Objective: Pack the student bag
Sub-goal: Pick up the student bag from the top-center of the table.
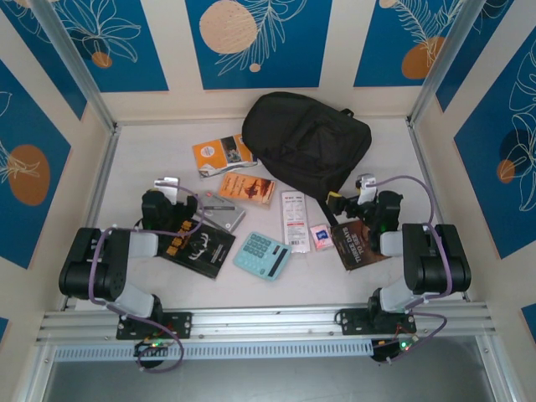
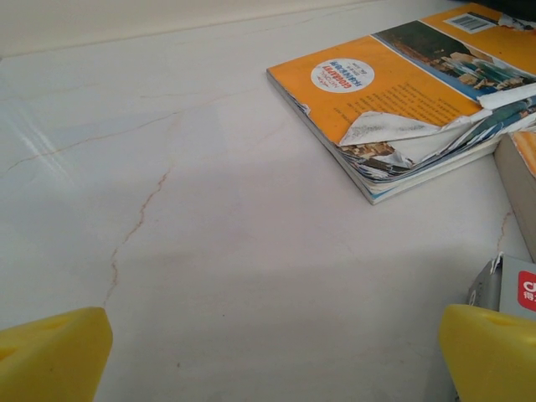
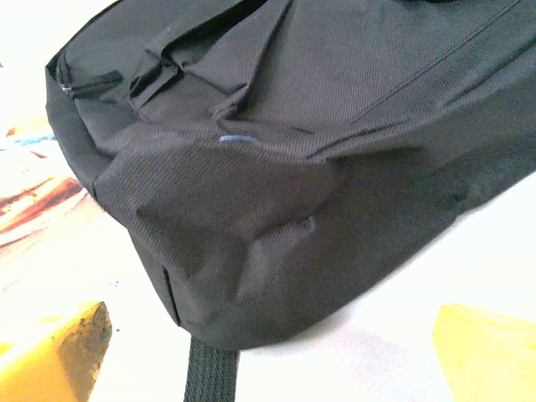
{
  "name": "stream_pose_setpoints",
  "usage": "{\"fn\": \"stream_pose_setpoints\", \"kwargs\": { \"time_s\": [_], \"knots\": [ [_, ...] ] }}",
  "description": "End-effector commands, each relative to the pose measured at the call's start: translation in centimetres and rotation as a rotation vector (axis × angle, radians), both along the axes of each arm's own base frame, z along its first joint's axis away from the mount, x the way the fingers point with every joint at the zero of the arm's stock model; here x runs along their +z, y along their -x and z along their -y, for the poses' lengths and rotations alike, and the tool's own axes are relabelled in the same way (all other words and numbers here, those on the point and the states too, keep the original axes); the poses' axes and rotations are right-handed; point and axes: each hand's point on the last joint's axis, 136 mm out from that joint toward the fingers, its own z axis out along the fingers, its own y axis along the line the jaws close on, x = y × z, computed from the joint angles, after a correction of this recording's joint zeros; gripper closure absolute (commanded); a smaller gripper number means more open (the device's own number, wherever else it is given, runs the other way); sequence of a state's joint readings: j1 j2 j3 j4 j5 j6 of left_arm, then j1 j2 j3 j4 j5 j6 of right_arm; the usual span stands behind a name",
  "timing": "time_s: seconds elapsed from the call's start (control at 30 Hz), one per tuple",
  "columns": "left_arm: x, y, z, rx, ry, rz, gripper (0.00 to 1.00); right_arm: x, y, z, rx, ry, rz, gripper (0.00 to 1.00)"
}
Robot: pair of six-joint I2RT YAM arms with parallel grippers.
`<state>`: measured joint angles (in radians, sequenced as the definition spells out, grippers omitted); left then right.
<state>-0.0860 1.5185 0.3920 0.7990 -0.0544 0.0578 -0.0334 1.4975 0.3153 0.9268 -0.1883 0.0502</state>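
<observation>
The student bag [image 1: 306, 141] is a large black fabric backpack lying at the back middle of the table. In the right wrist view its lower corner [image 3: 285, 167] sits just ahead of my fingers, with a woven strap [image 3: 209, 373] trailing toward me. My right gripper [image 1: 352, 194] [image 3: 276, 360] is open beside the bag's near right edge, nothing between its yellow fingertips [image 3: 59, 352]. My left gripper [image 1: 177, 193] [image 2: 272, 360] is open over bare table, short of an orange book [image 2: 394, 100] with curled pages.
Loose on the table lie the orange book [image 1: 221, 155], a brown-orange book [image 1: 248, 189], a grey box [image 1: 223, 218], a black book [image 1: 201, 248], a teal calculator [image 1: 261, 255], a white packet [image 1: 295, 218], a pink item [image 1: 321, 237] and a brown book [image 1: 358, 244]. Walls enclose three sides.
</observation>
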Motion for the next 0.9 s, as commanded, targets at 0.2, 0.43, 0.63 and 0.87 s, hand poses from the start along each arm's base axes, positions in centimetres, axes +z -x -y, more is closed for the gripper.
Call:
{"fn": "stream_pose_setpoints", "kwargs": {
  "time_s": [0.2, 0.43, 0.63, 0.87],
  "knots": [
    [12.5, 1.9, 4.6, -0.142, -0.018, 0.271, 0.0, 9.9, 2.0, -6.7, 0.011, 0.204, 0.251, 0.01],
    [23.3, 4.3, 14.2, -0.474, 0.233, 0.134, 0.0, 18.6, 5.1, -13.9, 0.063, 0.192, 0.336, 0.01],
    [19.6, 2.9, 13.2, -0.176, 0.366, -0.329, 0.0, 25.1, 7.5, -12.1, 0.055, -0.16, 0.168, 0.01],
    [16.5, 2.5, 16.4, -0.249, 0.795, -0.555, 0.0, 20.1, 3.4, -7.7, -0.12, -0.575, -0.43, 0.01]
  ]
}}
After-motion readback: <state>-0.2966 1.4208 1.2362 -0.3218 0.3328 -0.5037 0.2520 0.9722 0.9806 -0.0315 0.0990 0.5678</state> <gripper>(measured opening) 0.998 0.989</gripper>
